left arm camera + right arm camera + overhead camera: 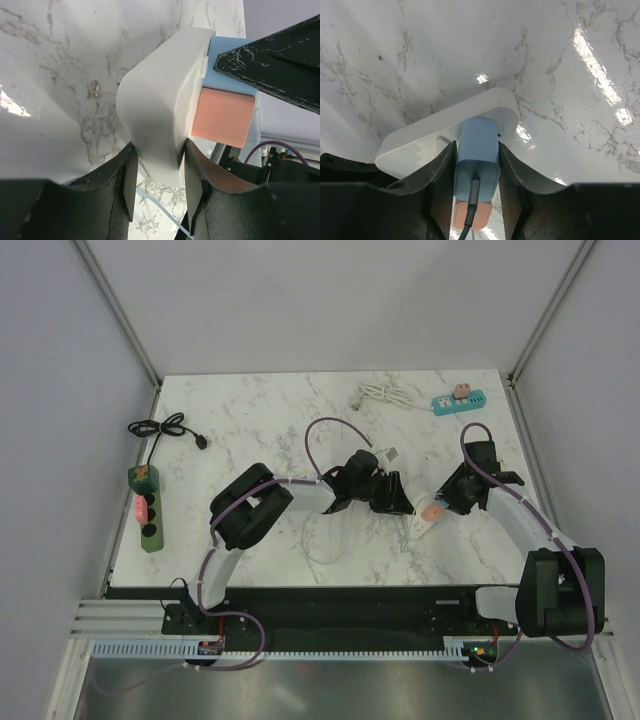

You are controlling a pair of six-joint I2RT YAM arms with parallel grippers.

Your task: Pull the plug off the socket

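A white socket strip (pixel 155 100) is held off the table right of the centre, small in the top view (pixel 416 528). My left gripper (pixel 157 160) is shut on its end, one finger on each side. A light blue plug (pixel 477 150) with a grey cable sits in the socket strip (pixel 435 137). My right gripper (pixel 476 150) is shut on that plug, and its fingers (pixel 440 175) press both flanks. A pink plug (pixel 472 217) sits beside the blue one on the same strip. In the top view the left gripper (pixel 398 502) and right gripper (pixel 440 508) meet over the strip.
A green power strip (pixel 147 508) with plugs lies at the left edge, with a black cable (pixel 165 428) behind it. At the back right are a teal power strip (pixel 458 399) and a coiled white cable (pixel 378 393). A thin white cable (pixel 330 540) trails under the left arm.
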